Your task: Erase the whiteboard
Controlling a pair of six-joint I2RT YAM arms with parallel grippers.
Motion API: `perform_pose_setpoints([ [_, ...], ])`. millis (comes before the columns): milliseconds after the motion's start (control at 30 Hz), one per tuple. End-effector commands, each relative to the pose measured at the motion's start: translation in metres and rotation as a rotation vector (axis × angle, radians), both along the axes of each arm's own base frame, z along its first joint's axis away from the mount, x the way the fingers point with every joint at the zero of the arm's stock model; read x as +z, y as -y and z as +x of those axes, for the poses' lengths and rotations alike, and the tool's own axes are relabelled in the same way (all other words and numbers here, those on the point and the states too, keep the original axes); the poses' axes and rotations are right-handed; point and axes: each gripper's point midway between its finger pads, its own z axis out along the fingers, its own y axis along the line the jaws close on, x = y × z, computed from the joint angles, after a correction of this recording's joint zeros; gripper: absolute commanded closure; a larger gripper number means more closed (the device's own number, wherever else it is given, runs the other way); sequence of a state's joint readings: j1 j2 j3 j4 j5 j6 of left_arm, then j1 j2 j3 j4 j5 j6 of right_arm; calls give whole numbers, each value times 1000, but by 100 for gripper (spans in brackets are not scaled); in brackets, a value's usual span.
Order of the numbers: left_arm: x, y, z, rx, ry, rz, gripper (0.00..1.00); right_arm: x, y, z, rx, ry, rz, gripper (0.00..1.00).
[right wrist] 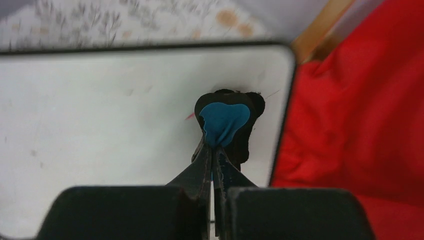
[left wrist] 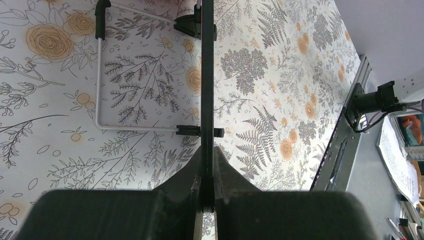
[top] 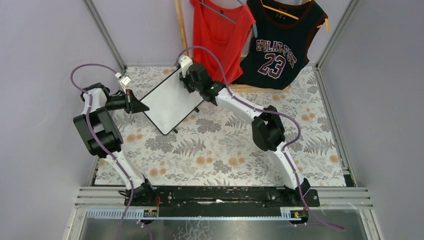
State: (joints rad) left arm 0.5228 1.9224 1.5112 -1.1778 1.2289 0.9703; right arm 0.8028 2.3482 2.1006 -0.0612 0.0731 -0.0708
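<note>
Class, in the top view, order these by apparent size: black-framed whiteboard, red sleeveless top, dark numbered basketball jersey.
1. dark basketball jersey
2. red sleeveless top
3. black-framed whiteboard
Both garments run off the frame's top edge.

I get even, soft light in the overhead view, only faint shadows on the tablecloth [top: 225, 145]. My right wrist picture is blurred across the whiteboard [right wrist: 100, 125] and red garment [right wrist: 360, 125]; the left wrist picture is sharp.

Whiteboard [top: 170, 100] wht, eraser [right wrist: 224, 122] blue, tablecloth [top: 225, 150] floral.
</note>
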Motion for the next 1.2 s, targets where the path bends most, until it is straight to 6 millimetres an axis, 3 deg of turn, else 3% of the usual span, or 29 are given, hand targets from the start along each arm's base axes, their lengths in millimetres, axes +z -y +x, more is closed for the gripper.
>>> perform_pose_setpoints([
  [0, -6, 2, -8, -30, 11, 60, 100, 70, 5, 29, -46, 135, 75, 100],
  [133, -8, 2, -9, -33, 8, 62, 100, 81, 3, 36, -30, 143, 97, 100],
  [500, -8, 2, -9, -34, 10, 67, 100, 49, -17, 28, 66, 71, 121, 100],
  [767, -7, 2, -10, -33, 10, 73, 100, 44, -28, 23, 112, 42, 146, 100],
  [1167, -9, 2, -9, -33, 6, 69, 100, 42, -56, -16, 198, -21, 205, 100],
])
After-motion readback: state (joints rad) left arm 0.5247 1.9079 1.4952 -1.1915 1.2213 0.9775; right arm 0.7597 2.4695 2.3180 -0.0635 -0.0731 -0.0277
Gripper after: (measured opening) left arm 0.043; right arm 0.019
